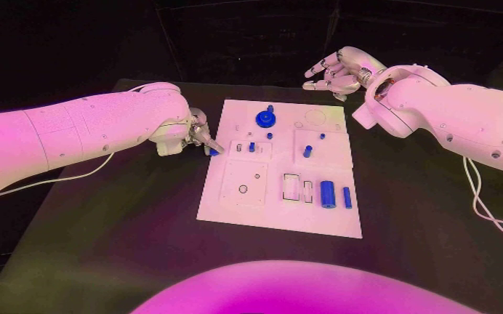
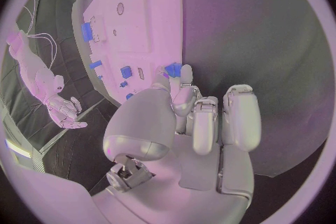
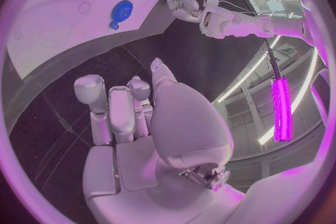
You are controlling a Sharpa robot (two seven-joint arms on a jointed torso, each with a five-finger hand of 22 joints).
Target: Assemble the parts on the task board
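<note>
The white task board (image 1: 239,208) lies in the middle of the black table. My left hand (image 1: 197,135) hovers at the board's left edge and pinches a small blue part (image 1: 213,152); in the left wrist view that blue part (image 2: 175,70) sits between the thumb and a fingertip of the left hand (image 2: 199,115). My right hand (image 1: 337,71) hangs beyond the board's far right corner, fingers loosely apart and holding nothing. In the right wrist view the right hand (image 3: 136,117) is bare, off to the side of the board (image 3: 49,39).
On the board stand a blue round gear (image 1: 265,118), a short blue peg (image 1: 308,151), a thick blue cylinder (image 1: 328,194) and a slim one (image 1: 347,197). Open recesses lie near the board's front left. Cables trail off the table at both sides.
</note>
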